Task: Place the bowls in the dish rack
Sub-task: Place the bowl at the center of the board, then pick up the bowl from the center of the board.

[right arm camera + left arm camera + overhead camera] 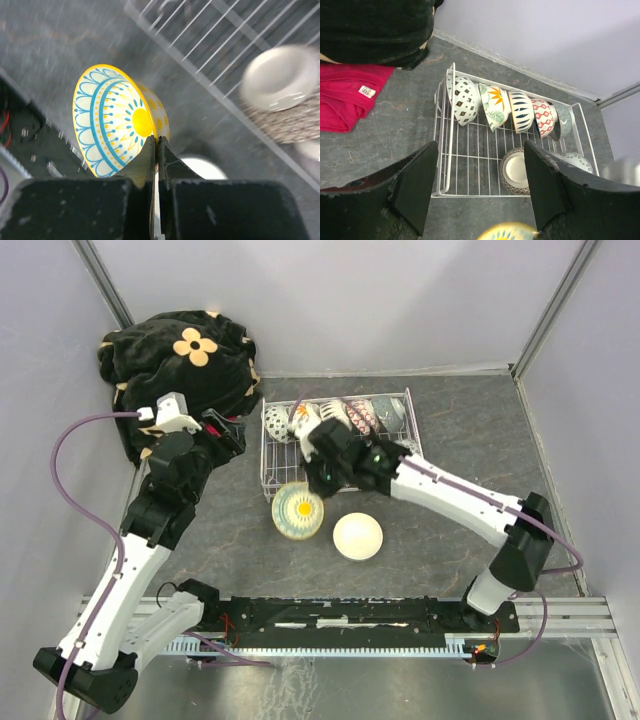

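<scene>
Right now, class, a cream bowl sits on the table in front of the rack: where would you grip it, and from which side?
Pinch the rim of the cream bowl, coming down from above, one of the jaws inside and one outside. It seems to sit mouth up, so its thin lip is exposed. Take the near edge: the yellow sunburst bowl is close on its left.

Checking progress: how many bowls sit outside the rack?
2: yellow sunburst bowl pinched by the right gripper beside the rack; cream bowl on the table. More may be hidden.
</scene>
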